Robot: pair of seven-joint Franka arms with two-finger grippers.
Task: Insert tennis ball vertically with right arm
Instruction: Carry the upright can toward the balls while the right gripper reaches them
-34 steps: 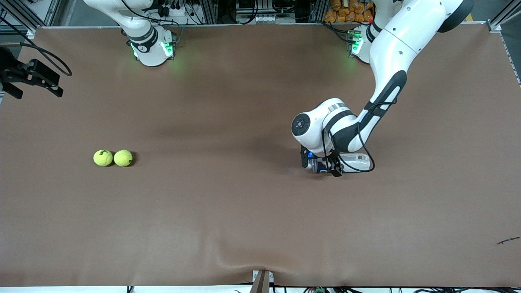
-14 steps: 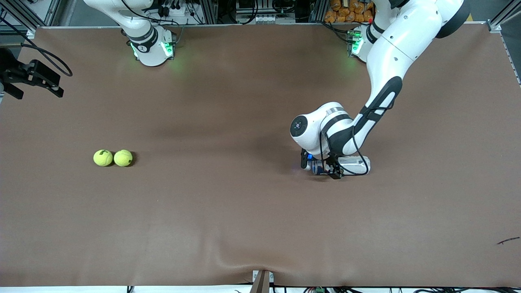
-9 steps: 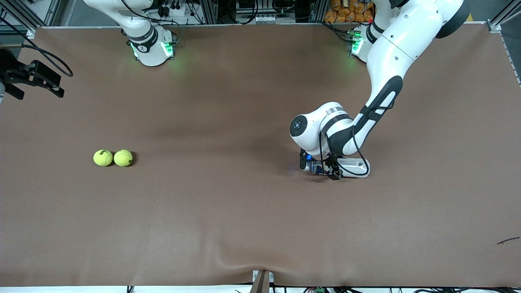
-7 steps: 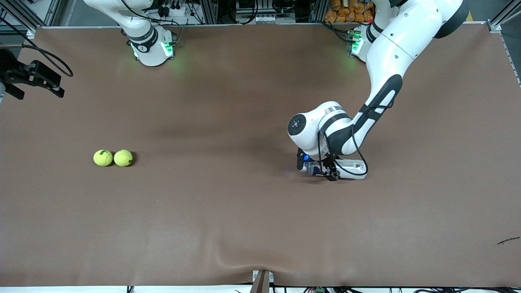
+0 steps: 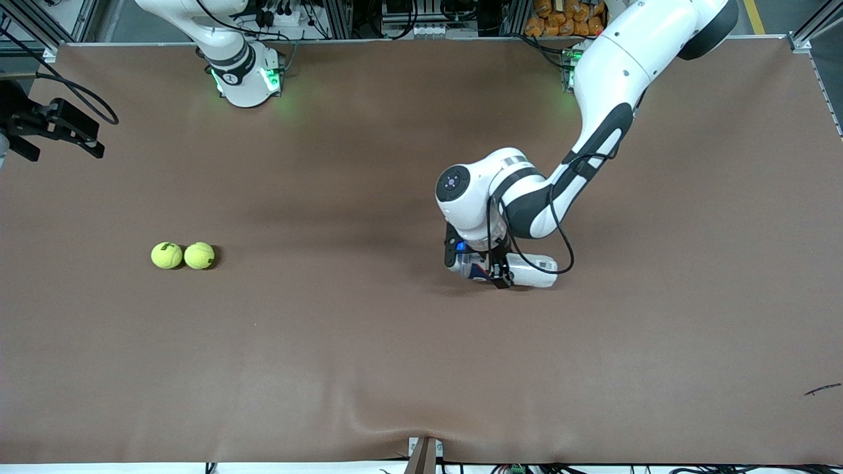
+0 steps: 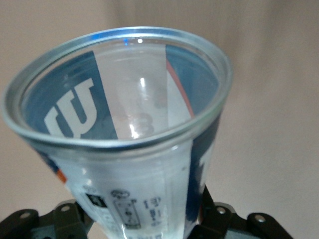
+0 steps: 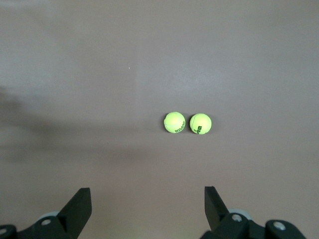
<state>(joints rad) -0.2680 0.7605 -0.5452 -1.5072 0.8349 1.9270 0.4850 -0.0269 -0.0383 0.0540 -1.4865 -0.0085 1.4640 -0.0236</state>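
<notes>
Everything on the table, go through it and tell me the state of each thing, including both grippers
Ball can: clear plastic, open-mouthed, empty, held in the left gripper.
Left gripper: shut on the ball can, over the middle of the table.
Right gripper: open, empty, high over the tennis balls.
Tennis balls: two, resting side by side on the table toward the right arm's end, not gripped.

Left pincer (image 5: 479,264) clamped; right pincer (image 7: 147,206) agape.

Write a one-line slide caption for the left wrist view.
Left gripper clamps a clear tennis-ball can, its open mouth facing the camera.
</notes>
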